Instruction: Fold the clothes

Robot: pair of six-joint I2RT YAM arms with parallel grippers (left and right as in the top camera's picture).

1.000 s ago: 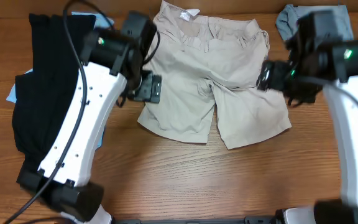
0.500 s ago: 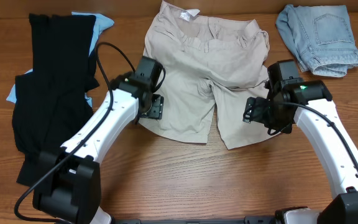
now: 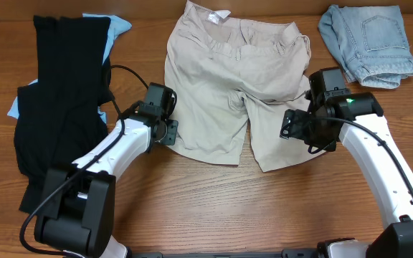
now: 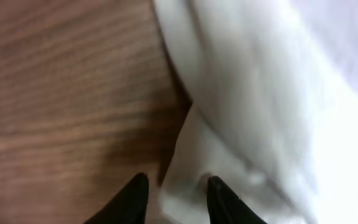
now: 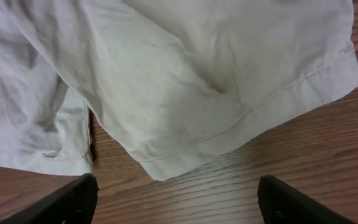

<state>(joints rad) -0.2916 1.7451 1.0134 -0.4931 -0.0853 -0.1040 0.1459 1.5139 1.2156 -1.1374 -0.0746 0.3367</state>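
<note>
Shorts (image 3: 235,86), where do they lie?

Flat in the middle of the table (image 3: 206,215), waistband at the far side, both legs toward the arms. Black garment (image 3: 59,93) is off to the left and denim (image 3: 368,43) is at the far right corner, both apart from them.

Left gripper (image 3: 165,133)?

Down at the outer hem of the leg on the left side. In the wrist view its two dark fingertips (image 4: 137,190) stand a little apart with the cloth edge between them. That view is blurred, so I cannot tell whether they pinch the cloth or only straddle it.

And the right gripper (image 3: 291,126)?

Over the other leg, near its hem. The wrist view shows its fingers (image 5: 67,199) spread wide, with bare wood between them just below the hem's corner.

Any fold made?

Not yet. Both legs lie spread out, with a strip of wood showing between them.
</note>
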